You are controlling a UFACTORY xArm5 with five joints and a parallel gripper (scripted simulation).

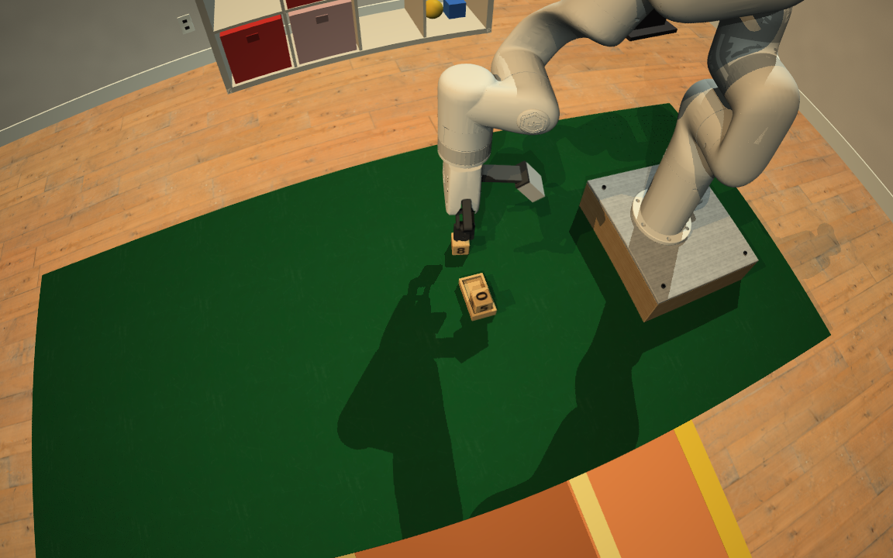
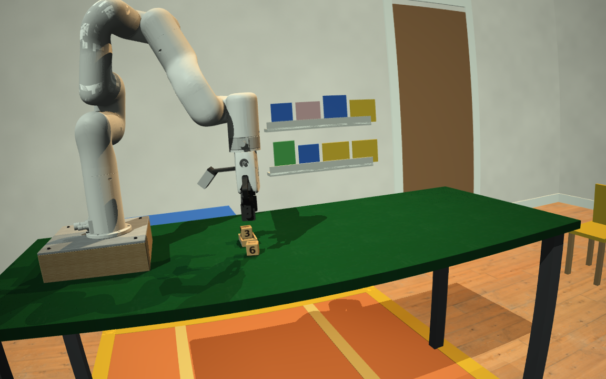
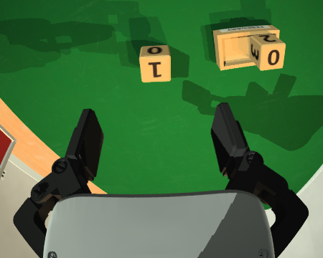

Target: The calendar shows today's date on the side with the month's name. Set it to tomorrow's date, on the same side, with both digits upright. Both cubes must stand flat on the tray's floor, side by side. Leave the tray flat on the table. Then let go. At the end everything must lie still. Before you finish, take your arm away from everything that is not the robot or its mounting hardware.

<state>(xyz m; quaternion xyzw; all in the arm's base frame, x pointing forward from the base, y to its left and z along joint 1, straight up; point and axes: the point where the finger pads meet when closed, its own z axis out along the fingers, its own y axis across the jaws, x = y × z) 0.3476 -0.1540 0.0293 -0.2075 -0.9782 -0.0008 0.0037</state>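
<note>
The end effector (image 3: pixel 154 140) hangs above the green worktop (image 1: pixel 228 360) with its fingers spread wide and nothing between them. One loose cube (image 3: pixel 155 63) stands on the worktop just below it, apart from the tray (image 3: pixel 235 48). The other cube (image 3: pixel 268 53) sits in the tray's right half, beside an unfilled space.

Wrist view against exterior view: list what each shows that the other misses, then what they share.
Only the wrist view shows the gripper open and holding nothing, the loose cube's 1 face, and the tray's vacant slot beside its cube. Only the exterior view shows the whole arm, its base, the door, the chair, and face 6. Both show cubes, tray and green table.
</note>
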